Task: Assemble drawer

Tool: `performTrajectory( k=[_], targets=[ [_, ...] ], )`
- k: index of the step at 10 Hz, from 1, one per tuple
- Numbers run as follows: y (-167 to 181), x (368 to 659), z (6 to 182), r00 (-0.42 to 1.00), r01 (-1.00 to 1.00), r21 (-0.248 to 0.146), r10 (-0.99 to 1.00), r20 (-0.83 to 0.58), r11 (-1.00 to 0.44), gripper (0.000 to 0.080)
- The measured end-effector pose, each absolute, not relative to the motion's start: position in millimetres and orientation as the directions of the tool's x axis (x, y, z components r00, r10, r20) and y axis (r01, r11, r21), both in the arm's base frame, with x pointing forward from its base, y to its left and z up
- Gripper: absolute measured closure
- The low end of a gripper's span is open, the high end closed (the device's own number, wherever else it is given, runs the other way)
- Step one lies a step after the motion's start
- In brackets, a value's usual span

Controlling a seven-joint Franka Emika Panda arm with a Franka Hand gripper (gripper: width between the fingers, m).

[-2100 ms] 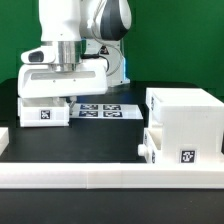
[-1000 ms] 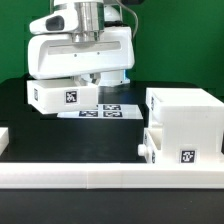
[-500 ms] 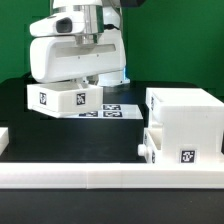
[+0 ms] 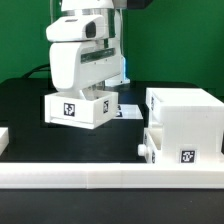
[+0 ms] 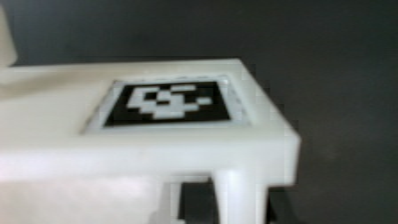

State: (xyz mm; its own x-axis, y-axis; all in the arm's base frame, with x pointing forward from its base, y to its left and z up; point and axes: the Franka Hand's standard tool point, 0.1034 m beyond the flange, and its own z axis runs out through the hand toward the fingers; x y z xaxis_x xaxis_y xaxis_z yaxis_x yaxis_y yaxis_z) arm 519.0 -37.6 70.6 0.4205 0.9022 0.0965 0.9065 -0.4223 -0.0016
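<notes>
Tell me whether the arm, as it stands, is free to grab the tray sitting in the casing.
Probably not yet: the claw already holds a tray. The other tray sits partly inside the casing, front exposed.

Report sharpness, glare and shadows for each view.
Exterior view: evenly lit and fairly sharp; the tags on the carried tray and the casing read clearly, the black table shows little glare, and a dim shadow lies under the tray. Wrist view: soft and out of focus; the tray's tag has smeared edges, the background is dark and featureless.
</notes>
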Motion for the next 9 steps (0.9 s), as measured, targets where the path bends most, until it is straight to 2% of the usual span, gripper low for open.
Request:
performTrajectory(
  k=[1,6,9],
  targets=[
    [-37.2,522.4,66.7,0.393,0.919,-0.023,0.915,0.092,-0.393,0.0762],
    [-37.4,521.1,64.0,0.374,0.927,-0.020,0.923,0.090,-0.374,0.0762],
    [-22.3,541.7,65.3,0.286,0.958,-0.033,0.955,0.077,-0.284,0.0762]
  ],
)
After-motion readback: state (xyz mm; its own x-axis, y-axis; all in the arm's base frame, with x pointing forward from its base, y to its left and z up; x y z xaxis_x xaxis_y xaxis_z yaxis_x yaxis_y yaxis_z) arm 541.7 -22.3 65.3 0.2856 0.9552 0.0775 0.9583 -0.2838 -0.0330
